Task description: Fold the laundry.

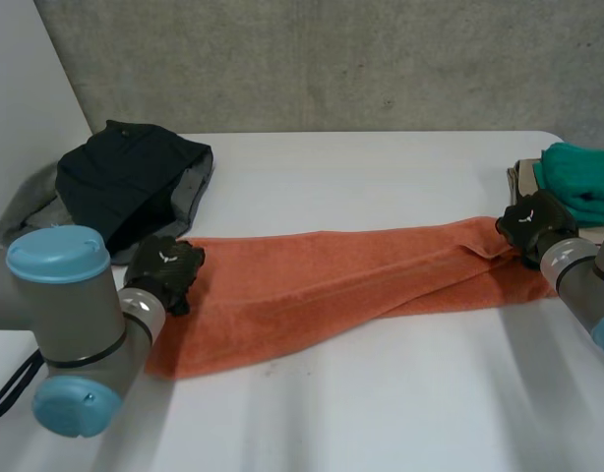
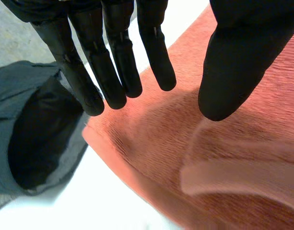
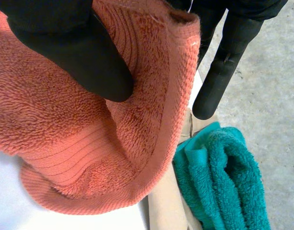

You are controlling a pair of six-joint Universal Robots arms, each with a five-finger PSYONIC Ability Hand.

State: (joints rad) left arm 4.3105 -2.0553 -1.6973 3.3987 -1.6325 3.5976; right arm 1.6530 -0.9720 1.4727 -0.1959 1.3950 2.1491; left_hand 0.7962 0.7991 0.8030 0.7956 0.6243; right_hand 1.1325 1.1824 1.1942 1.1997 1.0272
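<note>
Head view axis: long orange terry towel (image 1: 322, 285) is lying sideways across white counter (image 1: 381, 177).
Left hand (image 1: 164, 270): fingers (image 2: 113, 72) are hanging straight, apart.
Right hand (image 1: 533, 224): fingers (image 3: 223, 72) are clamping towel end, partly hiding it.

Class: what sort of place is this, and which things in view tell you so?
Probably a robotics lab bench, not a home: a white table against a concrete wall, robot arms, and laundry laid out for folding: an orange towel, a dark garment, a teal towel.
</note>
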